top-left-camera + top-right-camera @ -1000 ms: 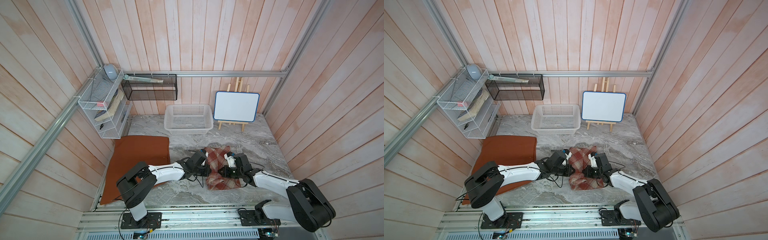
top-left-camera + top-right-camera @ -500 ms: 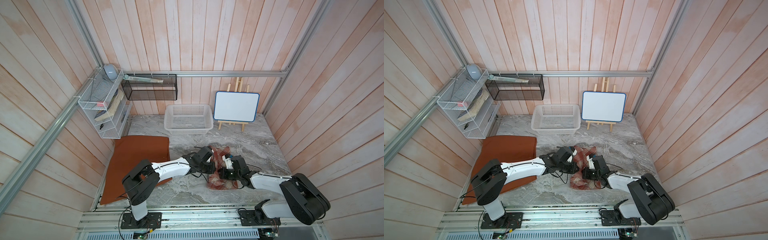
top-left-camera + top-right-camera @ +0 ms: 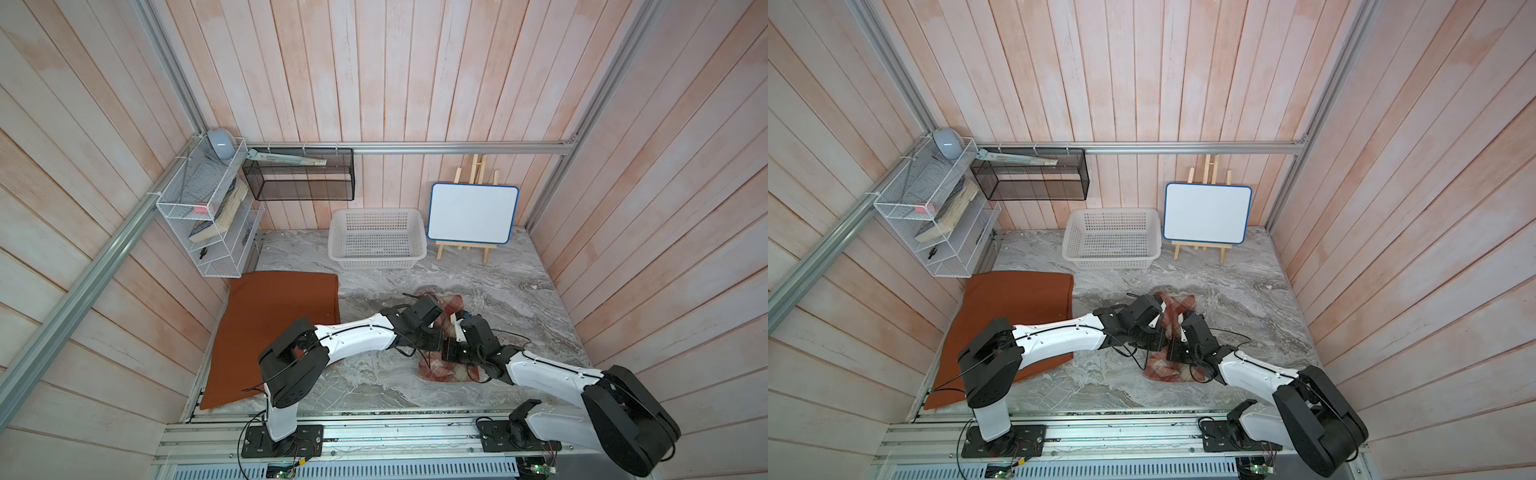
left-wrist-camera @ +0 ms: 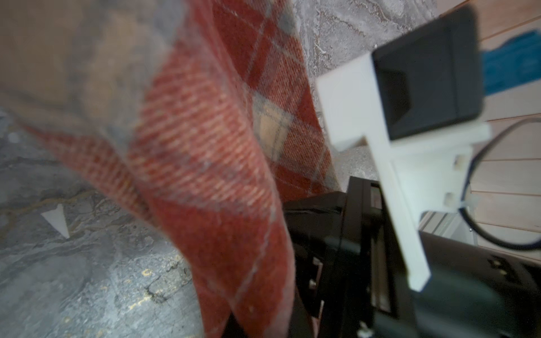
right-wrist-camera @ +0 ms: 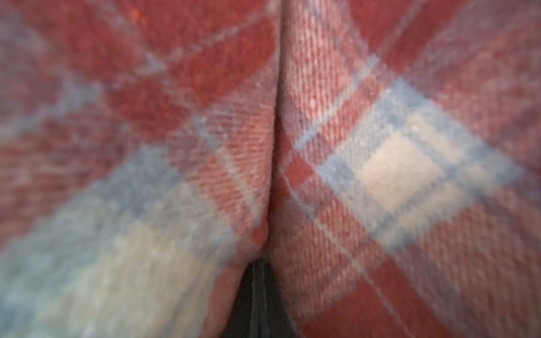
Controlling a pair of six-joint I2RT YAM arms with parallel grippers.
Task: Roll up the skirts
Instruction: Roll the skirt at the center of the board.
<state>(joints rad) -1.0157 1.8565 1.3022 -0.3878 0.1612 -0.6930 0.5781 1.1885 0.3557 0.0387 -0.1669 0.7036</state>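
Top views overhead — same scene, wrist cameras near plaid skirt (image 5: 395, 175)

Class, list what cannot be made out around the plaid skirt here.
Left gripper jaws: in both top views, buried under its own wrist; left wrist view, blurred plaid skirt covers them.
Right gripper surroundings: right wrist view, blurred plaid fills the frame.
Orange skirt's near corner: both top views, left arm overlaps it.

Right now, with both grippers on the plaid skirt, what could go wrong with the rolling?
1. The left gripper and right gripper pinch the bunched plaid skirt close together; the roll may come out crooked.
2. A loose cable hangs beside the cloth and might snag.
3. The left arm reaches over the orange skirt and could drag it.
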